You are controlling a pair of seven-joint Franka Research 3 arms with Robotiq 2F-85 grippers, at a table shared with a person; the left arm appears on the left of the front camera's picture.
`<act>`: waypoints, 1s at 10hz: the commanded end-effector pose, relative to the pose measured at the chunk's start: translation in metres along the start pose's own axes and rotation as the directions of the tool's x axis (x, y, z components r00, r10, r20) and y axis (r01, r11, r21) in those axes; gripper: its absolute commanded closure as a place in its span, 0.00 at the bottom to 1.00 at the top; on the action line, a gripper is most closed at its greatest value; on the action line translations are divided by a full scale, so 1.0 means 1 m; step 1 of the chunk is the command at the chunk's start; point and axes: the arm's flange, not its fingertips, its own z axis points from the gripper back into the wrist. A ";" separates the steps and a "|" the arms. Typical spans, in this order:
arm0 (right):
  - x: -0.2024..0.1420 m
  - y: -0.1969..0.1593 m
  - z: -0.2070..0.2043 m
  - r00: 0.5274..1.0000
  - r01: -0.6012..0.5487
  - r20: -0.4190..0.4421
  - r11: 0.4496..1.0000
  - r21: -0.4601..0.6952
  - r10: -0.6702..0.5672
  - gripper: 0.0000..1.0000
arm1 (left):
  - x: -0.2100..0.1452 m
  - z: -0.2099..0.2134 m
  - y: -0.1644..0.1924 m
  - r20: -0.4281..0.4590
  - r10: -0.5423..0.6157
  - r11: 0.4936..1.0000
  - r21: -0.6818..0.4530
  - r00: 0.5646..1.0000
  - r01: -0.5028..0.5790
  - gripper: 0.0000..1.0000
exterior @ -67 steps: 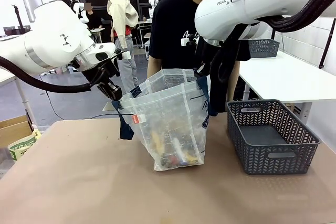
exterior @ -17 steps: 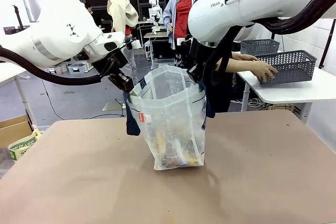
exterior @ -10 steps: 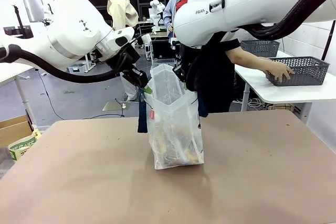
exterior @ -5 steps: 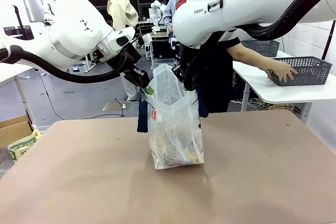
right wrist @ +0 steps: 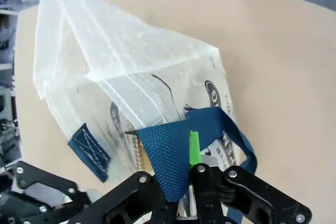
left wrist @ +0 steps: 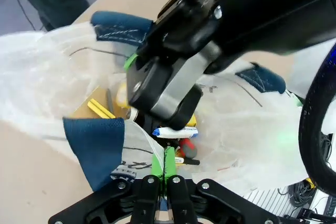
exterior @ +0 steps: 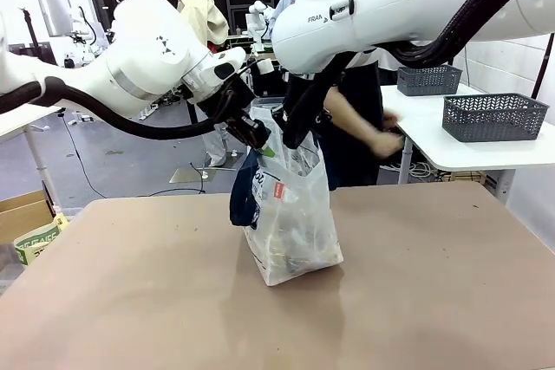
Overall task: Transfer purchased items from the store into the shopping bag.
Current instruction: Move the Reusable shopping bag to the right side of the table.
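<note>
Since the frame before, the grippers have come closer together, and the shopping bag is now narrower and leans. The left gripper is clamped on the bag's rim, and the right gripper is clamped on the navy handle. The purchased items lie inside the bag, below both grippers. Farther off, the person's hand has left the grey basket.

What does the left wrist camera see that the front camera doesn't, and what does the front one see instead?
Left wrist view: it looks down into the shopping bag at a yellow pack, a white-and-blue tube and something red.
Front view: the whole bag standing on the table, a person's hand behind it, and grey baskets on a side table.
Both: the bag's navy handle, with the left end effector and right end effector pinched shut on the bag's top.
</note>
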 end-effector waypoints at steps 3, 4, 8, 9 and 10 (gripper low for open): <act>0.007 0.008 0.001 1.000 0.019 0.021 1.000 0.012 -0.020 1.00 | 0.015 0.001 0.013 0.068 -0.030 1.000 -0.002 0.997 0.030 1.00; 0.005 0.001 0.006 0.999 -0.029 0.032 1.000 0.009 0.028 1.00 | 0.012 0.005 0.013 0.084 -0.007 1.000 0.029 0.996 0.005 1.00; 0.004 0.007 0.000 0.996 0.092 -0.016 0.995 0.034 -0.091 1.00 | 0.015 0.011 0.030 0.039 -0.053 0.998 -0.028 0.998 0.054 1.00; 0.005 0.013 0.002 0.990 0.144 -0.013 0.988 0.047 -0.143 1.00 | 0.020 0.014 0.035 0.026 -0.084 0.995 -0.045 0.996 0.085 1.00; 0.007 0.014 0.001 0.980 0.198 -0.012 0.980 0.027 -0.198 1.00 | 0.023 0.015 0.038 0.022 -0.105 0.993 -0.046 0.994 0.106 1.00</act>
